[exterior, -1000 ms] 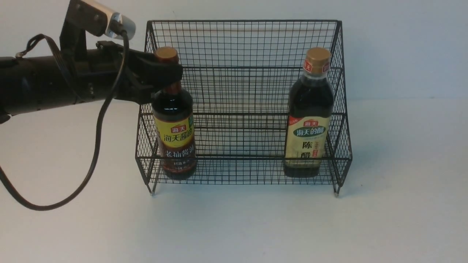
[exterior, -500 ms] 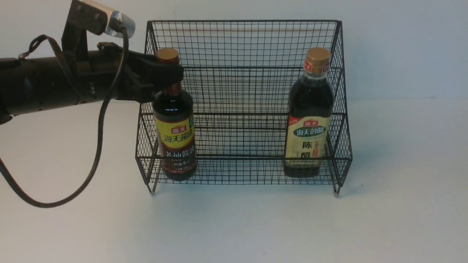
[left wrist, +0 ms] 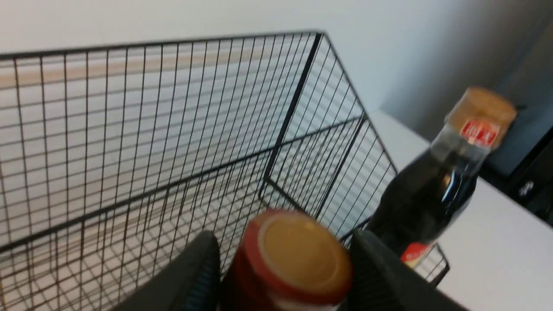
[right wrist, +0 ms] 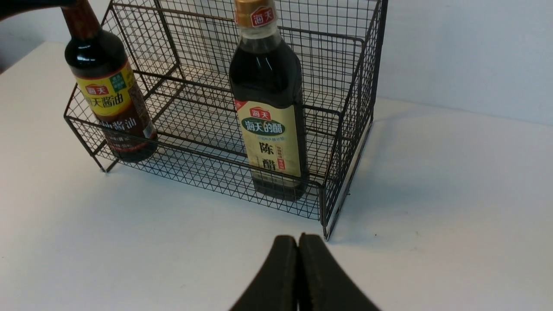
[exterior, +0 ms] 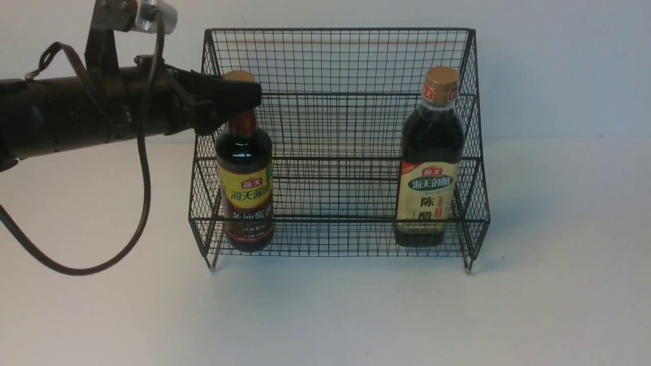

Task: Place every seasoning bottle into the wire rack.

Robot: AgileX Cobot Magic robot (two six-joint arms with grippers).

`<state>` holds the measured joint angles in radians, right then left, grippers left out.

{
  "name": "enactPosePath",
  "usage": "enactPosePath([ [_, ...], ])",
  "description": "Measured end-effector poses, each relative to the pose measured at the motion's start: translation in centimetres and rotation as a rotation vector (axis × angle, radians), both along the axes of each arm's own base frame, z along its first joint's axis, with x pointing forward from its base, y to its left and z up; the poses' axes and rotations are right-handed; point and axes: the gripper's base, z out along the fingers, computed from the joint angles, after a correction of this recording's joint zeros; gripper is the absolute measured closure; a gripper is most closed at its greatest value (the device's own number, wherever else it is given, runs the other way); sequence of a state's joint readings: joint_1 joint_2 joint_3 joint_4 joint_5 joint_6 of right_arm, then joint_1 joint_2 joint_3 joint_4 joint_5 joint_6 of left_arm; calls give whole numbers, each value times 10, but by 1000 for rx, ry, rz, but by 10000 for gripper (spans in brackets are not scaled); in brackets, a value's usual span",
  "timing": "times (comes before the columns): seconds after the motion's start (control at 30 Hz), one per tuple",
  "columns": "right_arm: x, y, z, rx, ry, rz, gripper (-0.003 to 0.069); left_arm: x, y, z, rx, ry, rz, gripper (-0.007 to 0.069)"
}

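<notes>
The left gripper (exterior: pixel 243 96) reaches in level from the left, crossing the sloped side edge of the wire rack (exterior: pixel 335 61), its jaws parted to either side of the gold cap of the yellow-label bottle (exterior: pixel 244 188). In the left wrist view the fingers (left wrist: pixel 196 272) flank the cap, with a sliver of room showing on one side, and nothing is gripped. The bottle stands upright at the left end of the rack's bottom tier, just inside the side mesh and behind the low front rail. The cream-and-green label bottle (exterior: pixel 430 168) stands upright at the right end of the same tier, close to the right wall, and a broad span of bare shelf lies between the two. The rack is open above and in front. The right gripper (right wrist: pixel 298 255), jaws pressed together and holding nothing, hangs over the white table (exterior: pixel 325 315) in front of the rack's right front corner.
</notes>
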<state>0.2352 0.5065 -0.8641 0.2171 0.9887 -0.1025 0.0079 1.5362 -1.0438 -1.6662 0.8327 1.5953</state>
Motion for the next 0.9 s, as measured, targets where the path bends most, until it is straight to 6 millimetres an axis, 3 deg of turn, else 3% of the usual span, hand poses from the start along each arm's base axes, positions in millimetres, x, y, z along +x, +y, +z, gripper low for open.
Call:
enactPosePath([
  [0.47, -2, 0, -4, -16, 48, 9, 674, -5, 31, 15, -63, -6, 65, 216],
  [0.77, -4, -2, -7, -52, 77, 3, 674, -26, 58, 47, -58, -111, 137, 216],
  [0.9, -18, -6, -9, -48, 85, -9, 674, -41, 67, 64, -66, -152, 170, 216],
])
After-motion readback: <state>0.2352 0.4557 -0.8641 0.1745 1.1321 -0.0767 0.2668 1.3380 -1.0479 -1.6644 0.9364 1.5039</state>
